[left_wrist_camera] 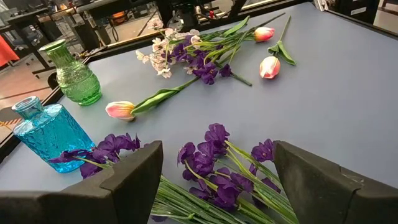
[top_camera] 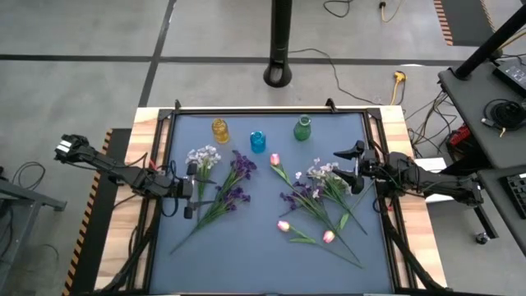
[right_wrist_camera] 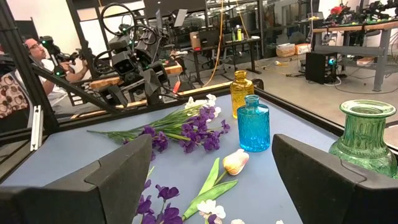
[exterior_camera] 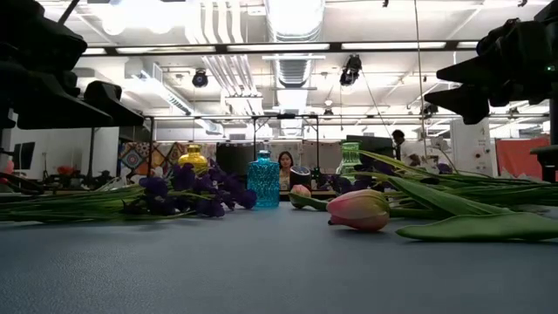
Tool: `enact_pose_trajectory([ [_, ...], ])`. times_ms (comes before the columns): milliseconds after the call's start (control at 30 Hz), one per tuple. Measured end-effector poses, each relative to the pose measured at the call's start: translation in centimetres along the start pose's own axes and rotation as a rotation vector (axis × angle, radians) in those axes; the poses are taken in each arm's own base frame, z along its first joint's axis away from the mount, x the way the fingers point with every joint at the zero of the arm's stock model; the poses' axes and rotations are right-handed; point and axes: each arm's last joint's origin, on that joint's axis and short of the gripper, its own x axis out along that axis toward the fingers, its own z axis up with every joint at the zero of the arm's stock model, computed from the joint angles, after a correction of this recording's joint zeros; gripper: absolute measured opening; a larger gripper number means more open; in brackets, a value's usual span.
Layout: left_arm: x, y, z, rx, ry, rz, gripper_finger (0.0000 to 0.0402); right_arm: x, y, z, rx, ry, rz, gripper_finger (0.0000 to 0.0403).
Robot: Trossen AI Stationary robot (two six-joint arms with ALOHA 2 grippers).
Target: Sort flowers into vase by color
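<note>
**A:** Pink tulip bud (exterior_camera: 359, 210) lies closest to the table-level lens, flat on the blue-grey table mat (top_camera: 263, 267). Where should the work begin?

**B:** At the left. The left gripper (top_camera: 191, 190) hovers empty with its fingers spread wide, just beside the left bunch. That bunch is a white-lavender small-blossom sprig (top_camera: 203, 155) and dark purple blooms (top_camera: 239, 169) on crossing green stems. I judge the first pick is the step in hand, since no vase holds a flower yet. It should pinch one stem alone, low and clear of the tangle, then lift it straight up. The stems look much longer than the vases, so each should go in end first, slowly, or a vase may tip.

**A:** And the vases?

**B:** Three stand in a row along the far edge: an amber glass vase (top_camera: 220, 129), a blue glass vase (top_camera: 258, 141) and a green glass vase (top_camera: 303, 128).

**A:** What is on the right?

**B:** A second heap (top_camera: 316, 193) holding the same kinds of flower. The right gripper (top_camera: 357, 168) waits beside it, also wide open and holding nothing.

**A:** What are the counts?

**B:** There are three tulip buds, all on the right half. There are two pale sprigs, one in each heap. Purple blooms sit in both heaps, but their stems overlap too much for me to count.
</note>
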Motion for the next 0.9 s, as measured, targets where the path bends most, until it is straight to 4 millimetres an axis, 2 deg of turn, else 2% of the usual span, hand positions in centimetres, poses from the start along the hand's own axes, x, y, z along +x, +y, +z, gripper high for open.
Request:
enact_pose_trajectory([
  [267,0.0,0.0,0.0,0.012,0.000,0.000,0.0288,0.0,0.0,0.0,0.000,0.000,0.000,0.0325],
  [433,0.0,0.0,0.1,0.356,-0.012,0.005,0.0288,0.0,0.0,0.0,-0.012,-0.001,0.000,0.0325],
  [500,0.0,0.0,0.9,0.360,-0.095,0.005,0.0288,0.0,0.0,0.2,-0.101,-0.020,-0.003,0.0325],
  [567,-0.3,0.1,2.3,0.208,-0.247,-0.032,0.0288,0.0,0.1,0.6,-0.098,-0.060,0.004,0.0325],
  [667,-0.8,0.4,3.9,-0.085,-0.418,-0.080,0.0288,0.0,0.1,0.8,0.055,-0.082,0.015,0.0325],
  [800,-1.8,1.0,5.7,-0.478,-0.611,-0.153,0.0288,-0.1,0.2,1.5,0.150,-0.159,0.033,0.0325],
  [900,-2.5,1.4,6.6,-0.625,-0.729,-0.198,0.0288,-0.2,0.3,2.1,0.188,-0.205,0.055,0.0325],
])
